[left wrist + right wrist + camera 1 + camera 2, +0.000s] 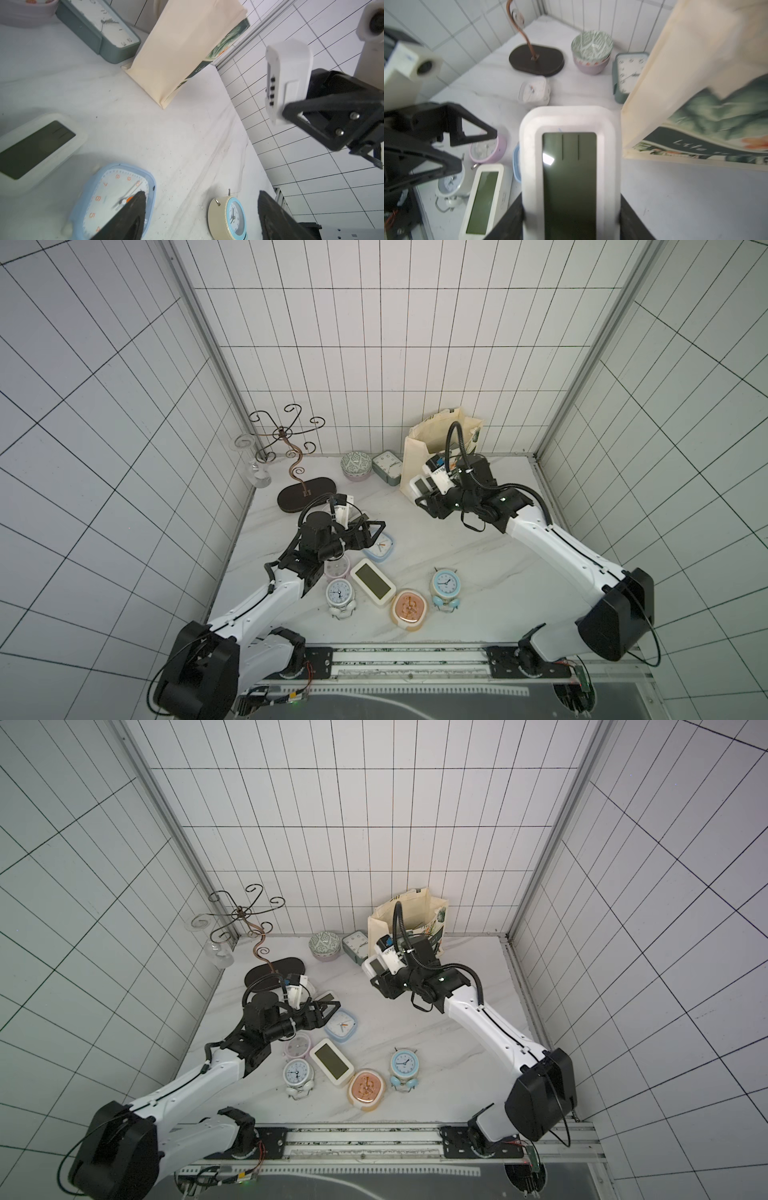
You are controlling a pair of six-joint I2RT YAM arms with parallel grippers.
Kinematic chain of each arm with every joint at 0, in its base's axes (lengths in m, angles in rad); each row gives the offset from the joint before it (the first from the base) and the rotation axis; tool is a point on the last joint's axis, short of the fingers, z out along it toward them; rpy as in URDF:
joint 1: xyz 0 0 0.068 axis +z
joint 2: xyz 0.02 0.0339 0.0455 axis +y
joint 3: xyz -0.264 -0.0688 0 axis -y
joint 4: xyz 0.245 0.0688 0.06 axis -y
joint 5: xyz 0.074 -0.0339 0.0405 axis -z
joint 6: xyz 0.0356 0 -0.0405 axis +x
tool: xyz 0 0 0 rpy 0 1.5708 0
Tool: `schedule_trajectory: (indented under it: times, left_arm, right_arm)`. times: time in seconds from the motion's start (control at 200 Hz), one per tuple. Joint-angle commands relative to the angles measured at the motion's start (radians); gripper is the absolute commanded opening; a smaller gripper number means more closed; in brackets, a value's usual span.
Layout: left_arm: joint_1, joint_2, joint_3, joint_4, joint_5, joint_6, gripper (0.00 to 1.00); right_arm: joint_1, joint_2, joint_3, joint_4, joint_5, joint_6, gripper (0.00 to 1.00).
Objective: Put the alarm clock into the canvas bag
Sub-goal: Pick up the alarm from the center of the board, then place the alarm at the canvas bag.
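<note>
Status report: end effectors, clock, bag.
Right end effector shut on white rectangular digital alarm clock, beside cream canvas bag, not inside. Left end effector open above blue square clock. Nothing between.

White tiled walls with dark grout lines close the space on three sides: a far wall (pixel 374 344), a left wall (pixel 83 414) and a right wall (pixel 685 414). A grey metal post (pixel 212 354) stands in each far corner. The worktop (pixel 419 539) is white with faint grey veins. Light is soft and even, shadows pale.
</note>
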Motion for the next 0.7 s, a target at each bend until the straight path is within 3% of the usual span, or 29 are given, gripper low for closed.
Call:
schedule_trajectory:
  times: [0.0,0.265,0.475,0.55,0.7]
  left_arm:
    - [-0.009,-0.007,0.072,0.070,-0.005,-0.005,0.82]
    - [-0.015,0.040,0.235,0.085,0.011,-0.054,0.82]
    - [-0.053,0.050,0.232,0.064,-0.050,-0.009,0.82]
    - [-0.058,0.046,0.233,0.050,-0.066,0.009,0.82]
    - [-0.060,0.046,0.231,0.042,-0.092,0.023,0.82]
  right_arm:
    - [-0.106,0.018,0.159,0.052,-0.015,0.101,0.41]
    - [-0.244,0.380,0.665,-0.021,0.123,0.260,0.42]
    - [-0.266,0.725,1.080,-0.113,0.164,0.306,0.42]
    - [-0.267,0.790,1.123,-0.124,0.167,0.312,0.42]
    - [-0.267,0.822,1.046,-0.120,0.172,0.294,0.42]
